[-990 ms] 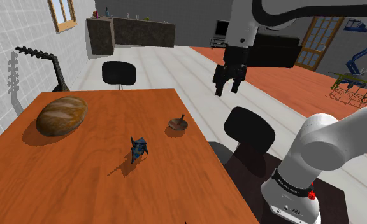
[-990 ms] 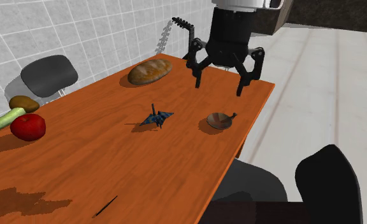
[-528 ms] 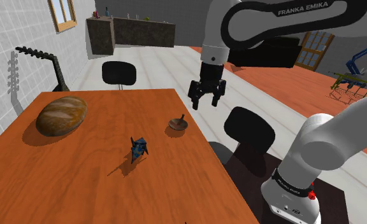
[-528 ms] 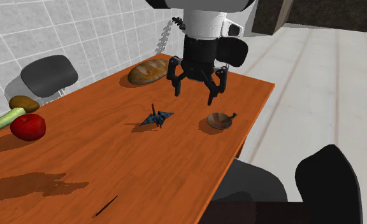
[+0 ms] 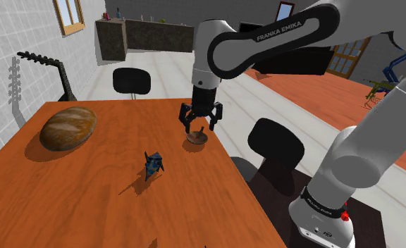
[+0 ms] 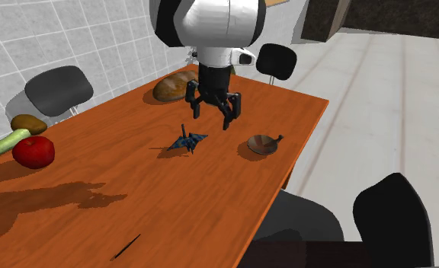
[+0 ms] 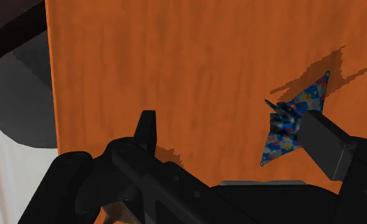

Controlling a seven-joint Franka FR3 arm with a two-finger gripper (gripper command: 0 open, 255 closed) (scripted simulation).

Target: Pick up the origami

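The blue patterned folded origami crane [image 5: 152, 164] looks light and crushable (pinch its body gently); the black gripper [image 5: 199, 125] hovers near it, jaws apart.

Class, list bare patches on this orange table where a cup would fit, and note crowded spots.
Bare: orange table between the red apple and the blue patterned origami, plus the stretch below them in the second exterior view. Crowded: where origami, small brown bowl and black claw cluster.

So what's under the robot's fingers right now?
Mostly bare orange table, seen in the gap between the open fingers. The blue origami lies off to one side of that gap, and one finger covers its near edge in the wrist view.
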